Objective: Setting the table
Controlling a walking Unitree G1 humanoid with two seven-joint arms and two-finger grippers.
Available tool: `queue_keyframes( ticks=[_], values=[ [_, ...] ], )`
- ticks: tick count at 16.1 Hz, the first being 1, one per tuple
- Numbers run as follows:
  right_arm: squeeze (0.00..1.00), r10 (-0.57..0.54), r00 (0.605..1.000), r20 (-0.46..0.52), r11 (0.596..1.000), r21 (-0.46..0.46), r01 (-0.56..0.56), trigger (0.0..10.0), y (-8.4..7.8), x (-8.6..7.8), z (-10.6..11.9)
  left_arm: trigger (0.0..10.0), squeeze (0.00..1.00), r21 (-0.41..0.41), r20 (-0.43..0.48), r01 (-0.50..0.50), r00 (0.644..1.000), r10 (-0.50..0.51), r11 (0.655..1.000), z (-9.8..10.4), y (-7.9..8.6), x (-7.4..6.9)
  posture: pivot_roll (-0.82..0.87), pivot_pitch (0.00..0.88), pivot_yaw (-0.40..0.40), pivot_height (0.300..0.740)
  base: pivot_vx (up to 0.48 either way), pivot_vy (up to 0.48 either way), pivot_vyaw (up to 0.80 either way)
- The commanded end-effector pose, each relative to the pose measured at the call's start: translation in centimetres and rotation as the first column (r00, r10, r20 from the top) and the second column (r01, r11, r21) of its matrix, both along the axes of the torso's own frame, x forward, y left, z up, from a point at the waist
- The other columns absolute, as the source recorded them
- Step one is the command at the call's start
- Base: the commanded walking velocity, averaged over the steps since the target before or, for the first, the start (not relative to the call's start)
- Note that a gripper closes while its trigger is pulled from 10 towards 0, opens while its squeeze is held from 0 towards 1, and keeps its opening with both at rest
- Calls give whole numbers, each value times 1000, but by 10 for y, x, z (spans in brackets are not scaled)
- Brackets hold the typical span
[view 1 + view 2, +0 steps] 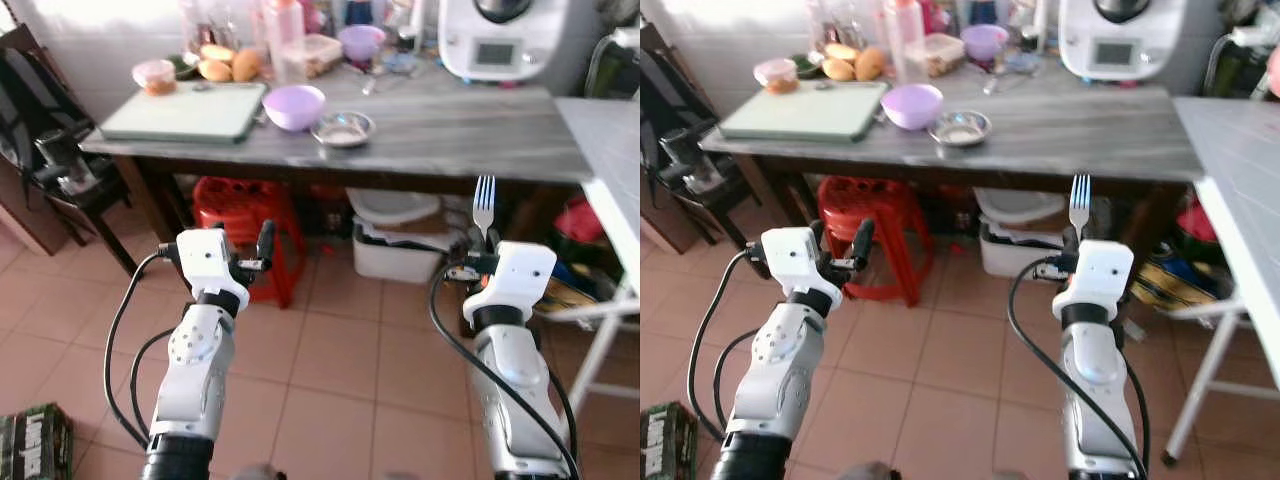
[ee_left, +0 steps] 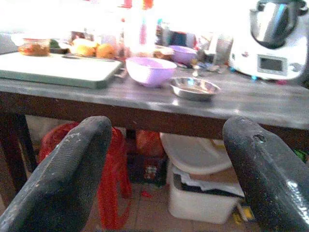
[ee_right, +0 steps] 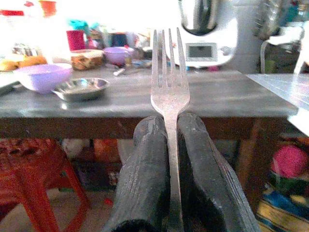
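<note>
Fork [image 1: 484, 205]: held level, tines forward, pinched between the closed fingers of the right gripper [image 1: 478, 250], short of the grey table's [image 1: 450, 135] front edge. Left gripper [image 1: 262, 245]: fingers spread wide, empty, also before the table, below the purple bowl [image 1: 294, 105] and steel dish [image 1: 343, 128].

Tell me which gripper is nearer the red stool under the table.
Left. The left gripper hovers open just in front of the red stool; the right gripper, holding the fork, is off toward the white bin side.

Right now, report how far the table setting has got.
Done: a purple bowl and a steel dish sit on the grey table. In hand: the right pincer grips a fork level, short of the table; the left pincer is open. Left: laying the fork down.
</note>
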State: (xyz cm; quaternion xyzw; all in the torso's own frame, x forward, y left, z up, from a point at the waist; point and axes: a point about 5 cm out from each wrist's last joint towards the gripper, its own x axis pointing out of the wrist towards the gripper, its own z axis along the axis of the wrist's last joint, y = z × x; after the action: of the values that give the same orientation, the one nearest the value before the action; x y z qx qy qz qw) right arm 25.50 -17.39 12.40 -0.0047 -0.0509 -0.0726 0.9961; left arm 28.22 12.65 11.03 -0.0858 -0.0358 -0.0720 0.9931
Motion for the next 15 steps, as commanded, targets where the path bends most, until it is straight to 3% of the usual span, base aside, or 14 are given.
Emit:
queue_keyframes(
  ticks=[1, 10, 12, 15],
  values=[
    [0, 11, 1000, 9, 1000, 25, -11, 10000, 6, 3, 3, 10000, 0, 21, 3, -27, 1000, 27, 999, 1, 8, 2, -43, 0, 51, 740, 480, 0, 0],
    [0, -20, 1000, 3, 999, 46, 19, 10000, 0, 8, 4, 10000, 0, 25, 3, -8, 1000, 8, 1000, 0, 6, 3, -42, 0, 53, 740, 480, 0, 0],
    [0, 3, 1000, 18, 1000, 4, -3, 10000, 2, 8, 6, 10000, 0, 27, 2, -3, 1000, 3, 1000, 0, 6, 3, -42, 0, 56, 740, 480, 0, 0],
    [0, -2, 1000, 12, 1000, 11, 2, 10000, 1, 8, 5, 10000, 0, 27, 3, 1, 1000, -1, 1000, 0, 6, 4, -42, 0, 55, 740, 480, 0, 0]
  ],
)
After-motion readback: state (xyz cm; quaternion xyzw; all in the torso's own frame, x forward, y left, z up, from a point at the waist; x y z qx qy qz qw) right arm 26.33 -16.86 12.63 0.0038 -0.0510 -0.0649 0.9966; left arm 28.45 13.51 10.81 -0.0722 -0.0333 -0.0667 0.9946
